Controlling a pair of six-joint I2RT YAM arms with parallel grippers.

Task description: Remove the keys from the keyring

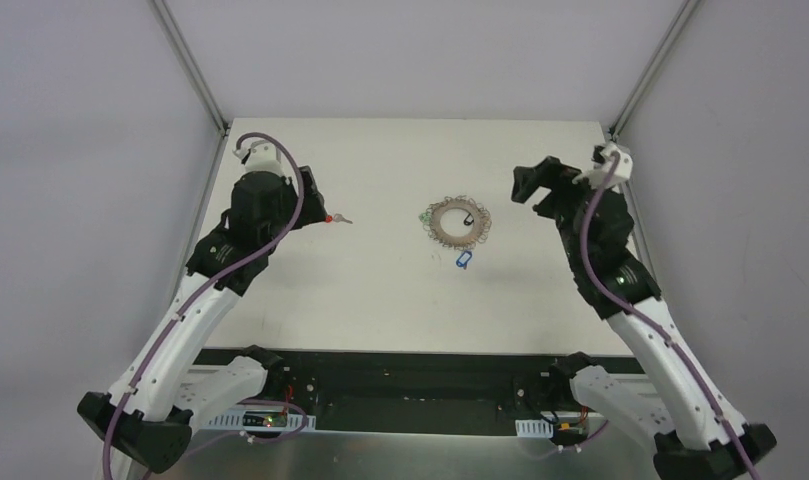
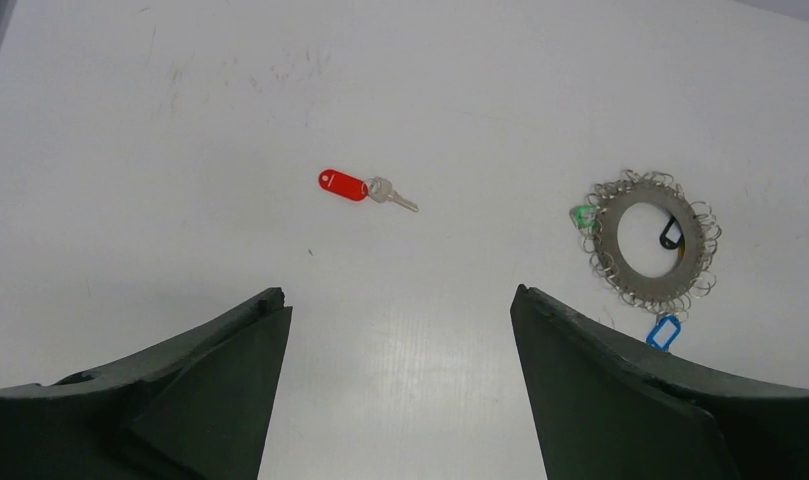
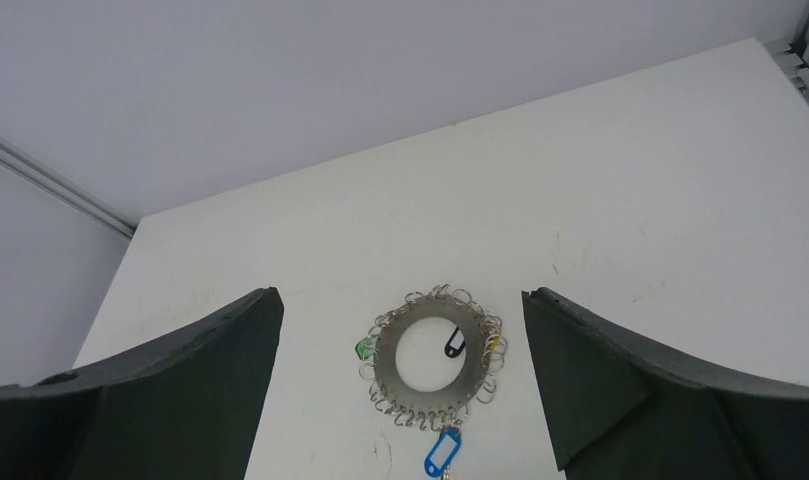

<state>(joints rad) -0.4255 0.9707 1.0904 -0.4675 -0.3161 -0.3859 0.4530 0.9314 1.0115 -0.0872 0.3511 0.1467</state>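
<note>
Keyring (image 1: 458, 222) lies flat between the left gripper (image 2: 400, 300) and right gripper (image 3: 400, 300), both spread wide and empty, a red-tagged key (image 2: 365, 188) lying apart toward the left.

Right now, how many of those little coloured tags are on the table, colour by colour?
Red tag: 1, lying apart from the keyring
Green tag: 1
Black tag: 1
Blue tag: 1
Yellow tag: 1, barely showing
Total: 5

One keyring (image 2: 612, 245); one red-tagged key (image 2: 365, 187); green tag (image 2: 583, 215), black tag (image 2: 669, 236), blue tag (image 2: 664, 332), one each.
</note>
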